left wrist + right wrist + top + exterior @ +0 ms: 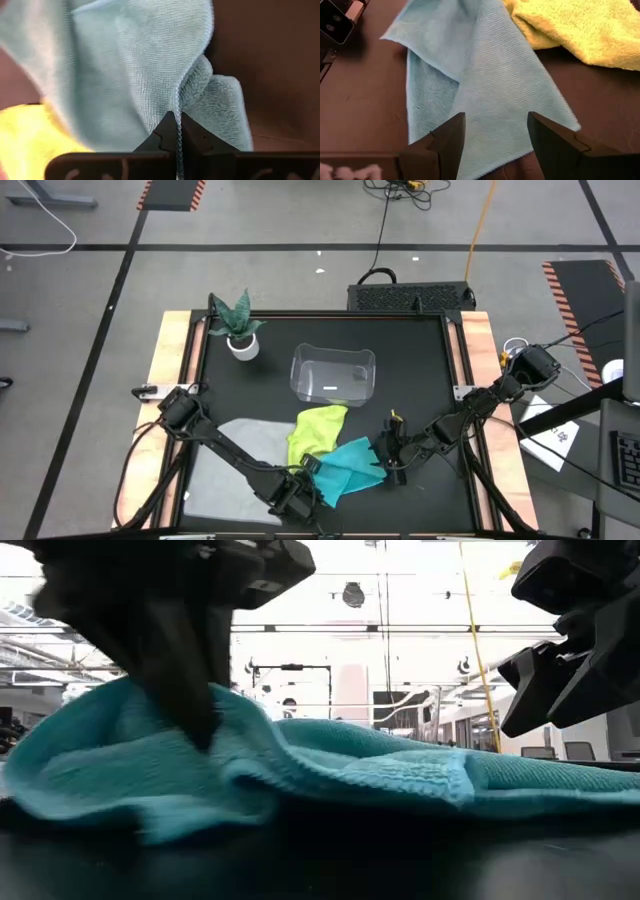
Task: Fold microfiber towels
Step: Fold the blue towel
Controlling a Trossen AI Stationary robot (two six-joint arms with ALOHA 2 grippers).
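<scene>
Teal microfiber towel [345, 467] lies crumpled on the black tabletop [420, 360], near the front edge, between my two arms, its upper corner touching the yellow-green towel [315, 430]. My left end effector [176, 131] is closed on a hemmed edge fold of the teal towel; the cloth runs between the fingertips. My right end effector [495, 135] is spread wide, holding nothing, poised just above the opposite corner of that towel.

Handling, as judged: light, limp cloth with a grippy pile; it will sag and drag, not slide. Take hold at hemmed corners, pinching one layer only.

Clearance: the light grey towel [235, 465] lies flat under my left arm. A clear plastic bin [333, 373] and a potted plant [240, 330] stand farther back, apart from the towels. Bare tabletop is available to the right and toward the rear.
</scene>
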